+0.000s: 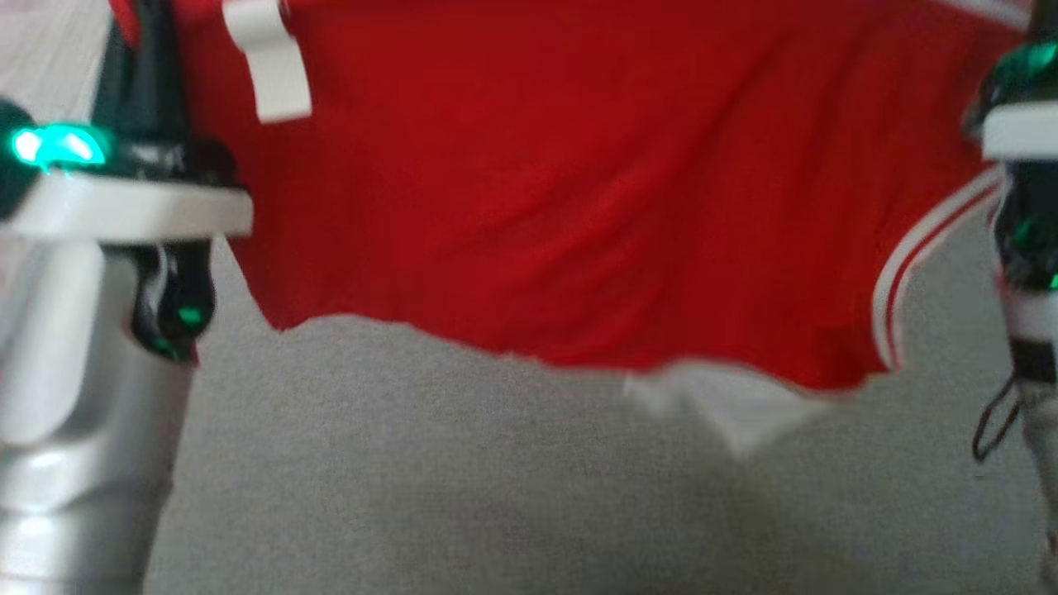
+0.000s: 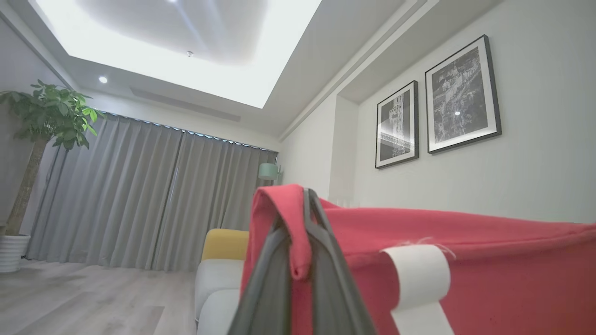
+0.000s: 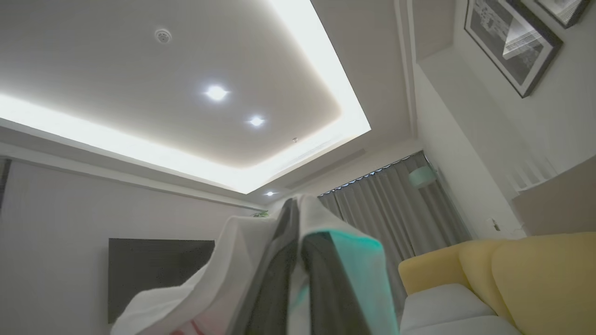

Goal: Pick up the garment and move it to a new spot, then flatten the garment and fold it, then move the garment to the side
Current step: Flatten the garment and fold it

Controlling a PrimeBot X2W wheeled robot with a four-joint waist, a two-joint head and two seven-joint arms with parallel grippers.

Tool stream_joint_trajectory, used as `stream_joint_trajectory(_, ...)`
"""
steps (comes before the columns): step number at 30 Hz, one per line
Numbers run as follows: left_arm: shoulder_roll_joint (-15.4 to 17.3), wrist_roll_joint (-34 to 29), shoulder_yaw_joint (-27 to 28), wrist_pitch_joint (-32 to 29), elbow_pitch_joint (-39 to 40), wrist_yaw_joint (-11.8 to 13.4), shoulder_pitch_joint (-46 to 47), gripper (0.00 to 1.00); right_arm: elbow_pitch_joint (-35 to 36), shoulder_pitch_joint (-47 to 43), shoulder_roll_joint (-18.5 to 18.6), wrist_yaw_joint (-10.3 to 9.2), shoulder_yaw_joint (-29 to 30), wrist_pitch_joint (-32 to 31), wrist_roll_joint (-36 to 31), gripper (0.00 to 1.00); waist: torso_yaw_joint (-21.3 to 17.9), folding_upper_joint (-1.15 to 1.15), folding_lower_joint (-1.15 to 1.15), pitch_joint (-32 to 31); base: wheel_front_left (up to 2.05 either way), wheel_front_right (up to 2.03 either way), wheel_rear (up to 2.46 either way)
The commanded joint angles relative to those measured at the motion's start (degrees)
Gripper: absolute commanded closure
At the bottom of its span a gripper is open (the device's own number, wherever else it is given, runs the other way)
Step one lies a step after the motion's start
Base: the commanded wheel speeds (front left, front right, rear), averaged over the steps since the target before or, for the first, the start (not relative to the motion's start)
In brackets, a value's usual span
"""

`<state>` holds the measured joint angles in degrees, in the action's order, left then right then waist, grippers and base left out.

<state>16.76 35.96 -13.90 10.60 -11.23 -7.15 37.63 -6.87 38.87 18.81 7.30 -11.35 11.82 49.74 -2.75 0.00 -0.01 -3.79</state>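
Garment: bright red soft-fabric garment (image 1: pixel 579 190) w/ white panels, held up above grey textured surface (image 1: pixel 413 479), stretched left-right btwn both arms; lower hem hangs free, wavy
Left gripper: left gripper (image 2: pixel 305 204) clenched on a red fold at garment's left top edge; cloth wraps over the dark fingers (image 2: pixel 326 260)
Right gripper: right gripper (image 3: pixel 295 209) clenched, white cloth of garment pinched btwn its fingers, draping down both sides
Trim: thin red-and-white striped trim (image 1: pixel 917 256) runs down garment's right side, near right arm
White panel: pale panel (image 1: pixel 727 405) peeks below red hem, right of centre
White strip: flat white fabric strip (image 2: pixel 419 279) on red cloth just right of left gripper
Room: yellow-and-white sofa (image 3: pixel 512 279) beyond; grey pleated curtains (image 2: pixel 139 195) far; two black-framed pictures (image 2: pixel 461 93) on right wall
Head view: blurred
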Motion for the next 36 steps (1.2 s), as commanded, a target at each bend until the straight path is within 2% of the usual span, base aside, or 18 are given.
stream_joint_trajectory(1, 2.44, 0.11, 2.07, -1.5, 0.71, 0.54, 4.64, 1.0, 0.12, 3.83, 0.64, 0.19, -1.13, -1.06, -0.21, 1.0, 0.43, 0.0, 0.01, 0.66, 0.0, 0.0, 0.0)
stream_joint_trajectory(4, 2.81, -1.59, 0.27, -4.14, -1.34, 1.14, 7.63, 1.0, -4.04, 7.7, 0.39, 0.19, -1.91, -2.14, -1.93, 1.0, 1.08, 0.0, 0.01, 2.25, 0.0, 0.0, 0.0)
stream_joint_trajectory(9, 0.46, -1.39, -1.15, -5.91, -7.46, 1.64, 12.49, 1.0, -13.05, 14.28, -2.24, 0.19, -3.2, -2.87, -3.73, 1.0, 1.58, 0.0, 0.01, 7.07, 0.0, 0.0, 0.0)
stream_joint_trajectory(14, -1.01, -2.24, 0.02, -2.33, -15.24, 3.09, 20.09, 1.0, -22.99, 24.73, -4.38, 0.19, -3.0, -0.57, -7.39, 1.0, 1.61, 0.0, 0.01, 13.27, 0.0, 0.0, 0.0)
stream_joint_trajectory(18, -2.03, -3.75, 1.16, 1.96, -21.22, 4.04, 28.69, 1.0, -30.99, 35.0, -5.15, 0.19, 0.98, 2.16, -10.53, 1.0, 1.46, 0.0, 0.01, 17.53, 0.0, 0.0, 0.0)
stream_joint_trajectory(24, -3.14, -4.49, 4.35, 4.29, -25.17, 3.16, 34.5, 1.0, -34.45, 41.6, -6.01, 0.19, 4.95, 3.12, -13.14, 1.0, 1.24, 0.0, 0.01, 20.26, 0.0, 0.0, 0.0)
stream_joint_trajectory(26, -3.84, -5.22, 4.99, 4.35, -26.19, 2.18, 32.77, 1.0, -33.95, 40.08, -6.32, 0.19, 6.67, 3.15, -13.63, 1.0, 1.08, 0.0, 0.01, 20.61, 0.0, 0.0, 0.0)
stream_joint_trajectory(29, -5.58, -5.22, 6.41, 4.38, -28.39, 1.06, 27.51, 1.0, -34.39, 34.6, -7.04, 0.19, 5.93, 3.16, -12.98, 1.0, 0.74, 0.0, 0.01, 21.49, 0.0, 0.0, 0.0)
stream_joint_trajectory(36, -10.5, -4.78, 10.44, 4.39, -32.89, -0.18, 10.02, 1.0, -30.66, 14.17, -7.88, 0.19, 0.08, 3.17, -4.61, 1.0, -0.71, 0.0, 0.01, 21.91, 0.0, 0.0, 0.0)
